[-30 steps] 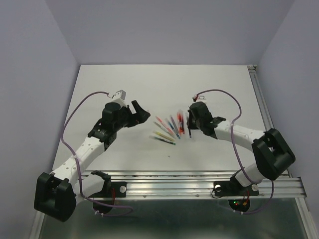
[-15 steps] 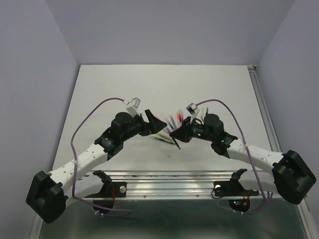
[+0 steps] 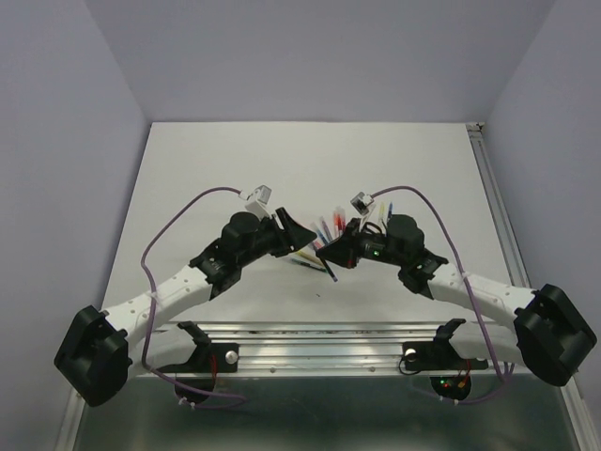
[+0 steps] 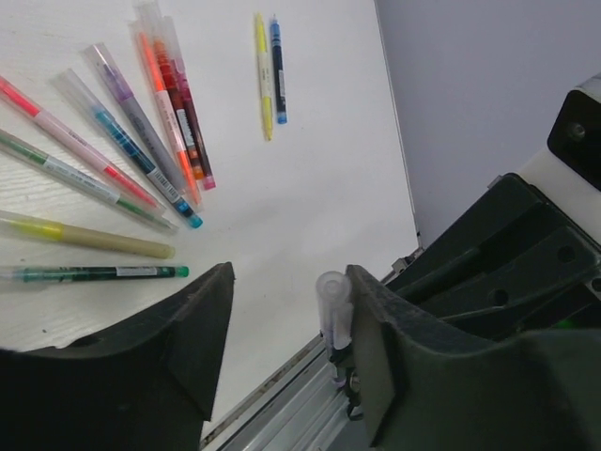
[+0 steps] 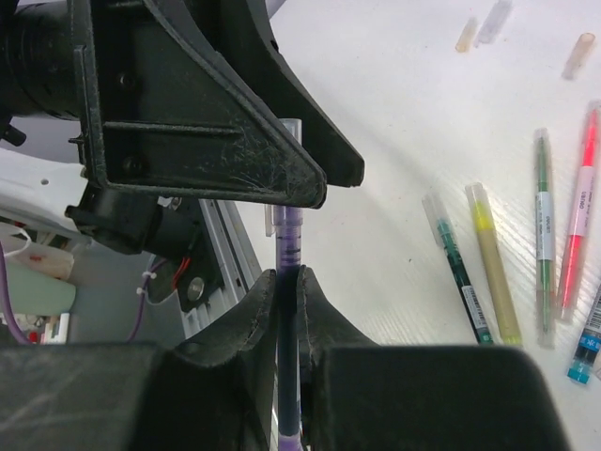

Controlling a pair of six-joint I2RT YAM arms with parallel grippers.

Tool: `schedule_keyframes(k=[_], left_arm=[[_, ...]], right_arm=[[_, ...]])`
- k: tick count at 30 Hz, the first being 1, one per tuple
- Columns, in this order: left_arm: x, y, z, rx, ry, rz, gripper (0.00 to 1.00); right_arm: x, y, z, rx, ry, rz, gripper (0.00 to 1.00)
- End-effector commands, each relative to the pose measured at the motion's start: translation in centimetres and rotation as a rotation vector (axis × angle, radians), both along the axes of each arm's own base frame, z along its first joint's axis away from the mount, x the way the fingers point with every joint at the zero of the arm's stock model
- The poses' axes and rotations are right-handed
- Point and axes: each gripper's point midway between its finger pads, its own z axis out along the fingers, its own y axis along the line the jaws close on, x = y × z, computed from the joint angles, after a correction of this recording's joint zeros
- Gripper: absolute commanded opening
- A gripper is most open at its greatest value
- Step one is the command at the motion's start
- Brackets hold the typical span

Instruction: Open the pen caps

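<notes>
My right gripper is shut on a purple pen and holds it above the table, pointing it at the left gripper. The pen's clear cap sits between the jaws of my left gripper. It lies against the right finger, with a wide gap to the left one. In the right wrist view the cap is mostly hidden behind the left gripper's black finger. In the top view the left gripper and right gripper meet tip to tip above the table's near middle.
Several coloured pens lie fanned on the white table, with a yellow and a blue one farther off. Loose pale caps lie beyond the pens. The metal rail runs along the near edge.
The right arm lifted the purple pen and swung it toward the front centre. The left arm moved right until its jaws came round the cap end, and they have narrowed.
</notes>
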Motion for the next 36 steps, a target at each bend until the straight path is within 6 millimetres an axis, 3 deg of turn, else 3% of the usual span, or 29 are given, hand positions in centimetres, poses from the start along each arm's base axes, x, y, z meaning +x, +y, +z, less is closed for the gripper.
schedule_keyframes(k=[1, 6, 7, 8, 9, 10, 15, 17, 20, 25, 27, 29, 31, 36], left_arm=[[1.1, -1.0, 3.7, -0.075, -0.074, 0.016, 0.56], [1.2, -1.2, 3.5, -0.072, -0.071, 0.015, 0.39], [1.2, -1.3, 3.4, -0.072, -0.069, 0.014, 0.26], [1.2, -1.4, 3.3, -0.067, -0.067, 0.011, 0.19], [1.2, -1.4, 3.3, -0.067, -0.067, 0.008, 0.02], [1.2, -1.5, 3.1, -0.064, -0.064, 0.006, 0.0], [1.1, -1.6, 2.9, -0.051, -0.069, 0.005, 0.0], [1.2, -1.5, 2.8, -0.047, -0.071, 0.013, 0.0], [1.1, -1.5, 2.8, -0.053, -0.068, 0.018, 0.0], [1.3, -1.6, 3.3, -0.062, -0.071, 0.024, 0.0], [1.4, -1.5, 3.6, -0.065, -0.075, 0.034, 0.0], [1.8, -1.2, 3.7, -0.053, -0.071, 0.059, 0.0], [3.2, 0.1, 3.8, -0.006, -0.088, 0.158, 0.0], [6.0, 2.8, 5.7, 0.035, -0.17, 0.285, 0.0]], right_arm=[[-0.2, 0.6, 1.0, 0.033, -0.03, 0.019, 0.01], [0.2, 0.9, 0.1, -0.002, 0.004, 0.012, 0.01], [0.3, 0.9, -0.2, -0.005, 0.014, 0.01, 0.01], [0.4, 1.0, -0.1, -0.004, 0.013, 0.011, 0.01], [0.4, 1.0, -0.2, -0.006, 0.015, 0.01, 0.01], [0.4, 1.1, -0.1, -0.005, 0.018, 0.011, 0.01], [0.8, 1.3, 0.1, -0.007, 0.016, 0.005, 0.03], [1.0, 1.3, 0.1, -0.013, 0.023, -0.009, 0.18], [1.1, 1.6, 0.0, -0.024, 0.024, 0.009, 0.29], [1.2, 2.4, -0.7, -0.047, 0.039, 0.053, 0.31], [1.2, 2.6, -0.9, -0.052, 0.045, 0.056, 0.25], [1.0, 2.6, -1.2, -0.056, 0.051, 0.056, 0.09], [0.4, 2.4, -1.8, -0.063, 0.066, 0.066, 0.01], [-2.1, 1.9, -3.8, -0.076, 0.135, 0.093, 0.01]])
